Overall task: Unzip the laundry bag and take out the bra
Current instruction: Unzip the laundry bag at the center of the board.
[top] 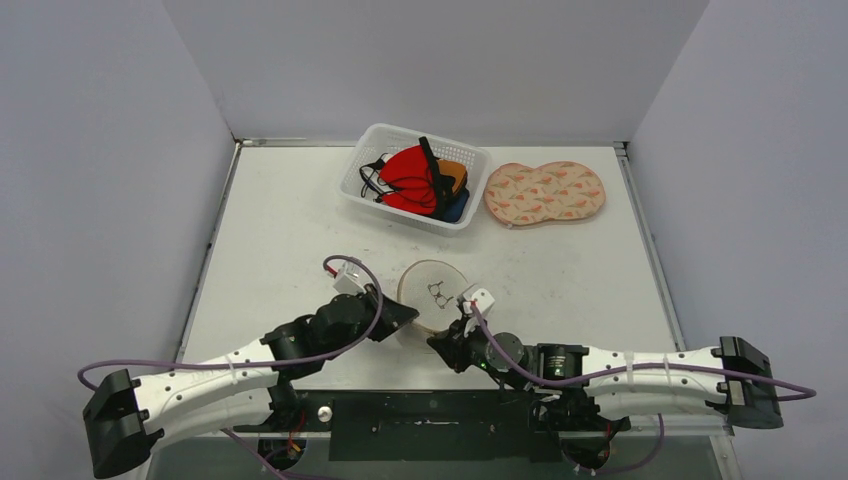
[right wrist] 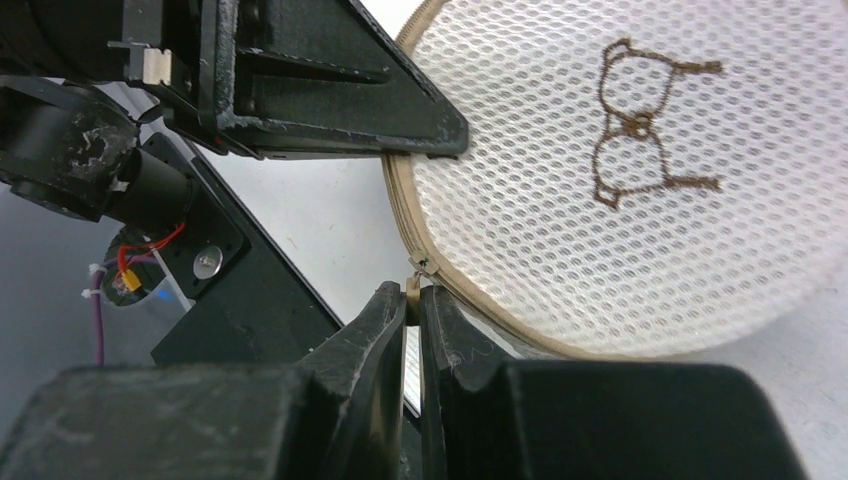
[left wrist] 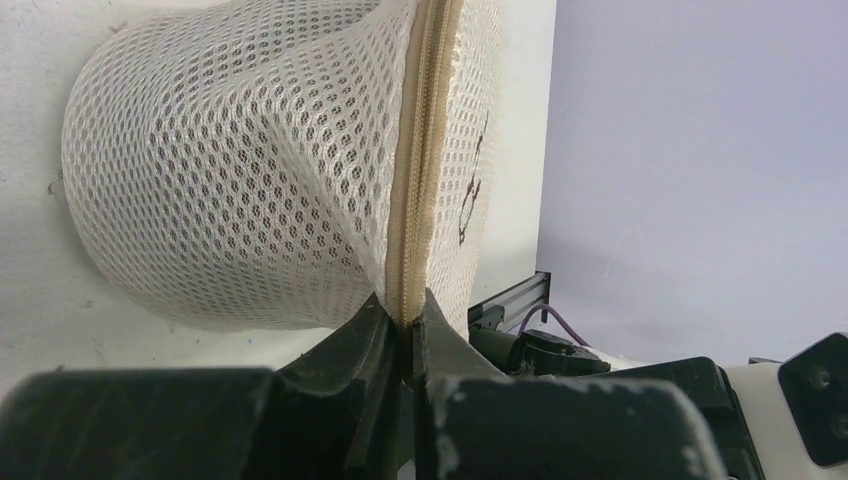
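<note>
The round white mesh laundry bag (top: 437,290) with a beige zipper and a brown bra drawing sits near the table's front, between both arms. In the left wrist view my left gripper (left wrist: 412,318) is shut on the bag's zipper seam (left wrist: 415,180) and the mesh (left wrist: 230,170) bulges up from it. In the right wrist view my right gripper (right wrist: 413,295) is shut on the beige zipper pull tab (right wrist: 414,284) at the bag's (right wrist: 640,170) near edge. The zipper looks closed. No bra shows inside the bag.
A white basket (top: 372,146) with red, orange and black garments stands at the back centre. A flat pink patterned bag (top: 545,192) lies to its right. The arm bases and black rail (top: 430,420) run along the near edge.
</note>
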